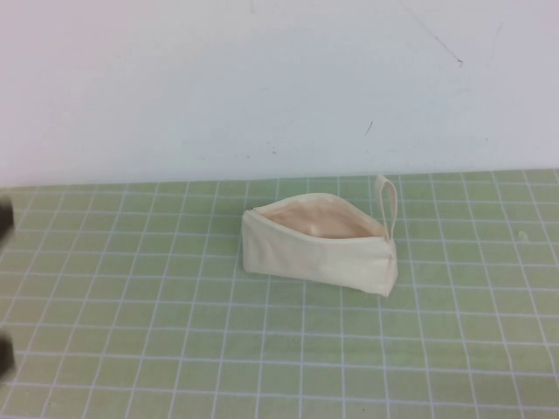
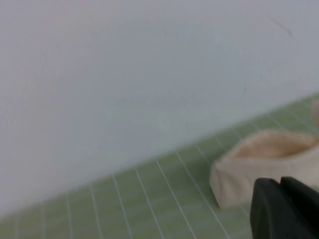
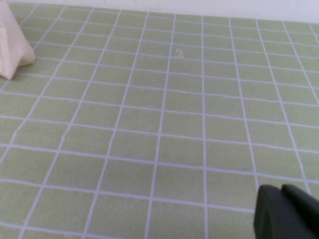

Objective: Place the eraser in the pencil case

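The pencil case (image 1: pixel 319 253) is a cream fabric pouch lying on the green grid mat, zip open, pale tan lining showing, with its loop strap (image 1: pixel 389 202) at the right end. It also shows in the left wrist view (image 2: pixel 264 159) and one corner of it in the right wrist view (image 3: pixel 12 45). The eraser shows in no view. My left gripper (image 2: pixel 280 183) is shut and empty, off to the left of the pouch. My right gripper (image 3: pixel 281 189) is shut and empty, over bare mat to the right of the pouch.
The green grid mat (image 1: pixel 175 349) covers the table up to a white wall (image 1: pixel 262 78) behind the pouch. Dark parts of my left arm (image 1: pixel 4 218) show at the left edge of the high view.
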`<state>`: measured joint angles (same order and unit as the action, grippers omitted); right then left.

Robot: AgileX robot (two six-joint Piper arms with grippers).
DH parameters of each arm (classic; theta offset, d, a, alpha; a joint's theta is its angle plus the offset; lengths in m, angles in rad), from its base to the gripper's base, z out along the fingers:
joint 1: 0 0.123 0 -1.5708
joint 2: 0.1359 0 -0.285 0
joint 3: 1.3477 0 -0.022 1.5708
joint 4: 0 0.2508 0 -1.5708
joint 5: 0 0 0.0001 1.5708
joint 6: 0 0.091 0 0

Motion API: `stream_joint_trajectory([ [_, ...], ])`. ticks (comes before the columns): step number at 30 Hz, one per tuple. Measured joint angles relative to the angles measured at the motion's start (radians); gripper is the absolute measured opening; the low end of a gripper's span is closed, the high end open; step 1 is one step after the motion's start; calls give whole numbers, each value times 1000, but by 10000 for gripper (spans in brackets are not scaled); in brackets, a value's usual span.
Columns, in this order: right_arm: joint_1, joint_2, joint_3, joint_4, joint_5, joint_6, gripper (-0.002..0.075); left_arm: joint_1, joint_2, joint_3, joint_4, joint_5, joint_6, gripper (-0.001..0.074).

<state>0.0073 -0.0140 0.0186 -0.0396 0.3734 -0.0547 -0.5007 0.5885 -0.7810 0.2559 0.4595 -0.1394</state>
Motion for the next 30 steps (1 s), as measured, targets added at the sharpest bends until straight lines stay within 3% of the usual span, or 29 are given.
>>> stream_joint_trajectory([
  [13,0,0,0,0,0,0,-1,0,-91,362,-163,34,-19,-1],
  [18,0,0,0,0,0,0,-1,13,-162,502,-172,-118,-21,0],
  [25,0,0,0,0,0,0,-1,224,-342,780,-187,-582,-40,-1],
  [30,0,0,0,0,0,0,-1,343,-506,807,-207,-487,-87,-1],
])
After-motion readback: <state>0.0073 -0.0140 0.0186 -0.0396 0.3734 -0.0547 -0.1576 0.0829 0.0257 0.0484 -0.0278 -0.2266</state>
